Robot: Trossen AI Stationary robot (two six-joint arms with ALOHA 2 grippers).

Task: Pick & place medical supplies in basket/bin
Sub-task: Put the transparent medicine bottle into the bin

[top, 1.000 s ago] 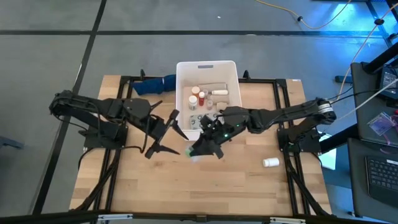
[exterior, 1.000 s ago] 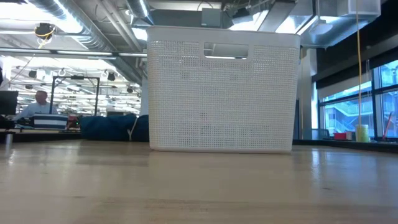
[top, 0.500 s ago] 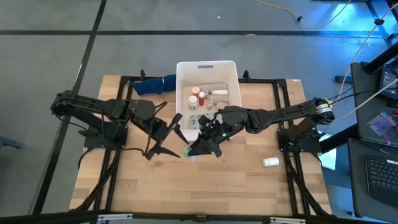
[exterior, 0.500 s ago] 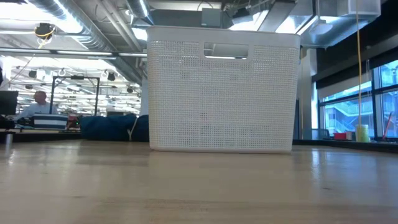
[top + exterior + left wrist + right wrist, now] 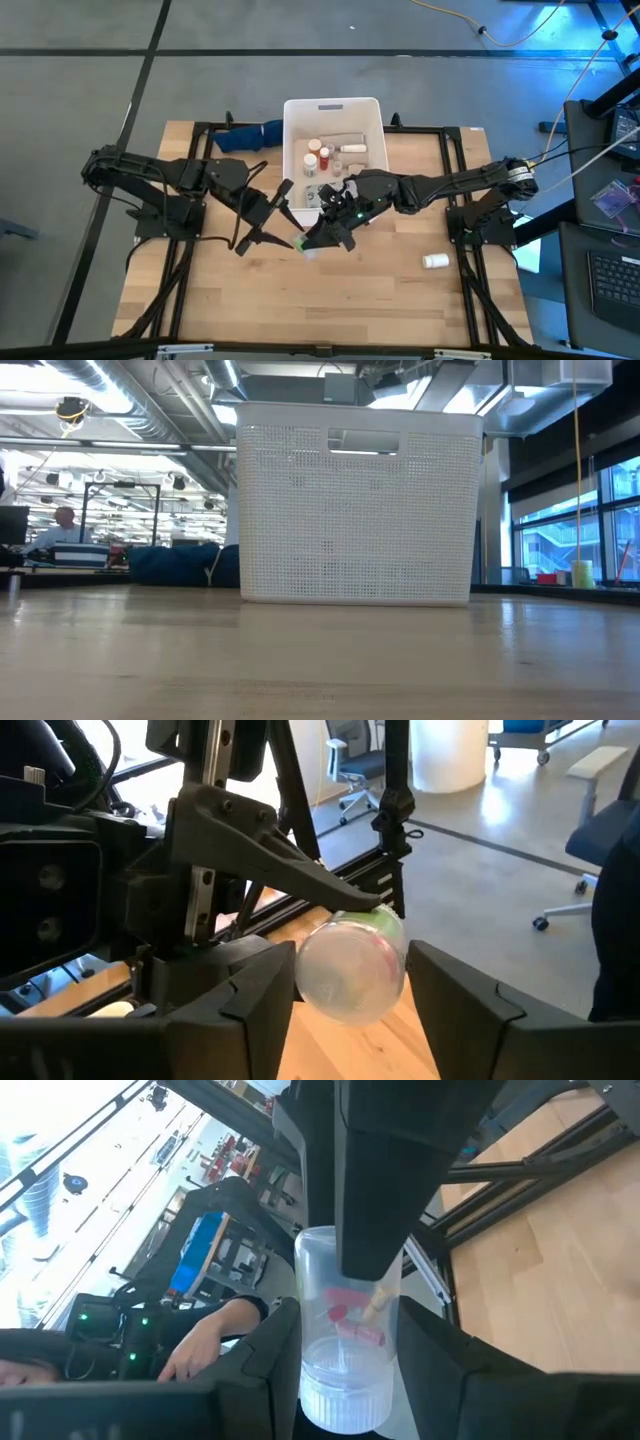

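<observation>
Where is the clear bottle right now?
High view: the clear bottle is at table centre, just before the bin, between the left gripper and right gripper.

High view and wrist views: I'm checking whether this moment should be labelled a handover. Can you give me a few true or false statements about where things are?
1. The right claw grips a clear container in front of the basket. True.
2. A white pill bottle lies on the table, outside the basket. True.
3. The basket is empty. False: several bottles lie in it.
4. The blue cloth is inside the basket. False: it lies on the table beside the basket.
5. The left claw waits far from the container. False: it is right at the container.
</observation>
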